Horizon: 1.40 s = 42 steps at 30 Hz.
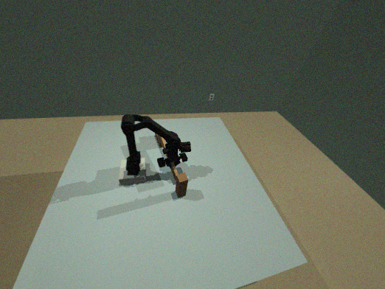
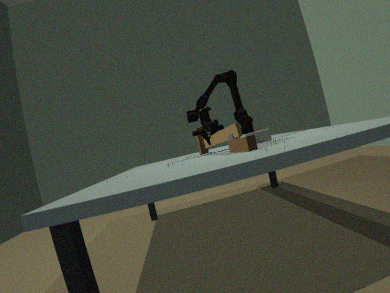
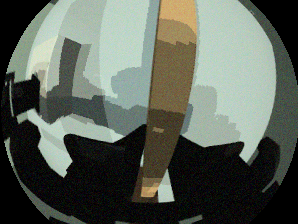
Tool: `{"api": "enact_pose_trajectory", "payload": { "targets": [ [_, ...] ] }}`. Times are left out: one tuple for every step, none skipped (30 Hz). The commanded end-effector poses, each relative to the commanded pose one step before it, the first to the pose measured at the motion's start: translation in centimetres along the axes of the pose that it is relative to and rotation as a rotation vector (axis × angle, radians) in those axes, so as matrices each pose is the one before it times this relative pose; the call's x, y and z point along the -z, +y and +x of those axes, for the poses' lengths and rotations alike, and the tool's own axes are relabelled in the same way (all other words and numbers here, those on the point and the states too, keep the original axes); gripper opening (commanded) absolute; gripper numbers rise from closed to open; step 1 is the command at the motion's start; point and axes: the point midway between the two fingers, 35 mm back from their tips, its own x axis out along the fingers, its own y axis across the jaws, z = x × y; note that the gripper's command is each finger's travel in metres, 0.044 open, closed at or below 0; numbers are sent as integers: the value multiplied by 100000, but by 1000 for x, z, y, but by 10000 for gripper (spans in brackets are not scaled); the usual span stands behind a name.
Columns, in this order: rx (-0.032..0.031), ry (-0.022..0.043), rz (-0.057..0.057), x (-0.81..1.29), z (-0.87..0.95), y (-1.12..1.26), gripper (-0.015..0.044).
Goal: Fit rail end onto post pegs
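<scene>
Arched arm [image 1: 155,127], jaws clamped shut
</scene>
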Motion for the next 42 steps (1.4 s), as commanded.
{"api": "enact_pose_trajectory", "payload": {
  "targets": [
    [1658,-431,-132,-49,-583,-334,0],
    [0,0,0,0,-50,-1,0],
    [0,0,0,0,-50,-1,0],
    [0,0,0,0,-50,-1,0],
    [0,0,0,0,-50,-1,0],
    [0,0,0,0,-50,-1,0],
    [0,0,0,0,-50,-1,0],
    [0,0,0,0,-50,-1,0],
    [0,0,0,0,-50,0,0],
    [0,0,0,0,-50,0,0],
    [0,0,0,0,-50,0,0],
    [0,0,0,0,-50,0,0],
    [0,0,0,0,-50,0,0],
    [0,0,0,0,-50,0,0],
    [0,0,0,0,-50,0,0],
    [0,0,0,0,-50,0,0],
    [0,0,0,0,-50,0,0],
    [0,0,0,0,-50,1,0],
    [0,0,0,0,-50,1,0],
    [0,0,0,0,-50,1,0],
    [0,0,0,0,-50,1,0],
    [0,0,0,0,-50,1,0],
    [0,0,0,0,-50,1,0],
    [0,0,0,0,-50,1,0],
    [0,0,0,0,-50,1,0],
    [0,0,0,0,-50,1,0],
    [0,0,0,0,-50,1,0],
    [0,0,0,0,-50,1,0],
    [0,0,0,0,-50,1,0],
    [0,0,0,0,-50,1,0],
    [0,0,0,0,-50,1,0],
    [0,0,0,0,-50,1,0],
    [0,0,0,0,-50,1,0],
    [0,0,0,0,-50,1,0],
    [0,0,0,0,-50,1,0],
    [0,0,0,0,-50,1,0],
    [0,0,0,0,-50,1,0],
    [0,0,0,0,-70,1,0],
    [0,0,0,0,-15,0,0],
    [0,0,0,0,0,0,0],
    [0,0,0,0,42,1,0],
    [0,0,0,0,50,1,0]
  ]
}}
